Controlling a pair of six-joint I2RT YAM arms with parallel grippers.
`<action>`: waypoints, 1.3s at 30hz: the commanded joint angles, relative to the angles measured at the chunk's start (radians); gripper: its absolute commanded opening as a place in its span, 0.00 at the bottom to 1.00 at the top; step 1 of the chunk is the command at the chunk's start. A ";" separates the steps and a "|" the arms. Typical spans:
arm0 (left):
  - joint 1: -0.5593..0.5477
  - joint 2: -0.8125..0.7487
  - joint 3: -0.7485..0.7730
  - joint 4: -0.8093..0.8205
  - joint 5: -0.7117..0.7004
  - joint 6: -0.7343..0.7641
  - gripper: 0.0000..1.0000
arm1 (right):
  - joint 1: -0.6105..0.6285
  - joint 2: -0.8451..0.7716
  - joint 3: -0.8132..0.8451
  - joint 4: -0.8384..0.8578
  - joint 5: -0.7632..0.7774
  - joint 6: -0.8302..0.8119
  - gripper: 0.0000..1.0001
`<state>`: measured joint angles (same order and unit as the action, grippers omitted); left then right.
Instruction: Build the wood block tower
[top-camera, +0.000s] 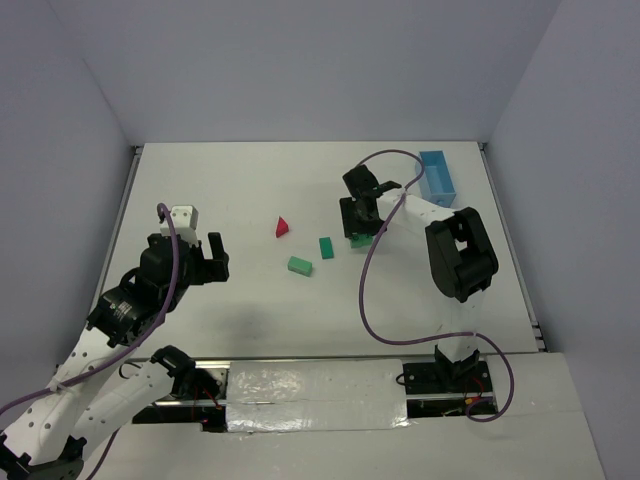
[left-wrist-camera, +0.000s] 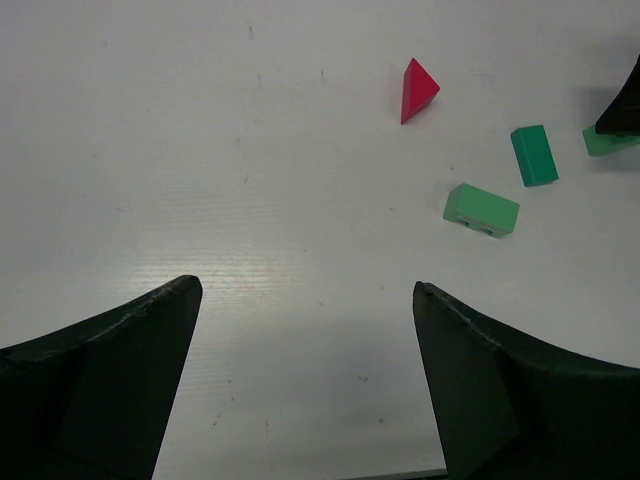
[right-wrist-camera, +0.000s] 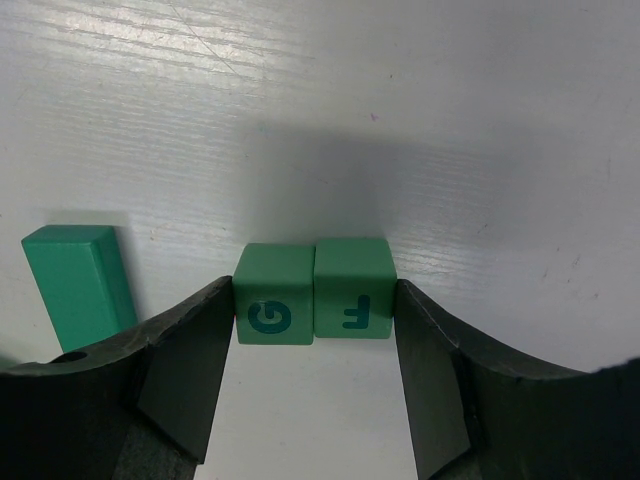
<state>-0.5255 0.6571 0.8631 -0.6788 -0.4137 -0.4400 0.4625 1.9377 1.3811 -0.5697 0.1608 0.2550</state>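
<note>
Green and lettered in darker teal, the G cube (right-wrist-camera: 274, 308) and the F cube (right-wrist-camera: 352, 302) stand side by side on the white surface (top-camera: 250, 180), touching, letters facing up. The right end effector (right-wrist-camera: 315, 300) is opening around the two cubes at a middling width, one finger against the outer face of each. That arm reaches forward from its base with the elbow folded high, and the wrist points down at the middle-right of the surface.

Just left of it lies a green block (top-camera: 326, 247), its long axis running roughly near to far. A second green block (top-camera: 300, 265) lies nearer, its long axis more left to right and a little tilted. The red prism (top-camera: 283, 227) lies further left, one point toward the far wall. A blue tray (top-camera: 437, 174) sits at the far right.

The left arm is bent over the left side, well apart from the blocks. Its end effector (left-wrist-camera: 305, 290) is spread wide and holds nothing.
</note>
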 joint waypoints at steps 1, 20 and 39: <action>-0.005 -0.007 0.002 0.038 0.003 0.024 0.99 | 0.011 -0.029 -0.002 -0.038 -0.003 -0.023 0.69; -0.005 0.003 0.002 0.036 0.000 0.021 1.00 | 0.085 -0.221 0.032 -0.056 0.083 0.049 0.97; -0.008 0.021 0.002 0.031 -0.019 0.015 0.99 | 0.309 -0.011 0.173 -0.076 0.200 0.230 0.72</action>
<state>-0.5259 0.6884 0.8631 -0.6796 -0.4248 -0.4408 0.7841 1.8847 1.5105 -0.6186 0.3630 0.4995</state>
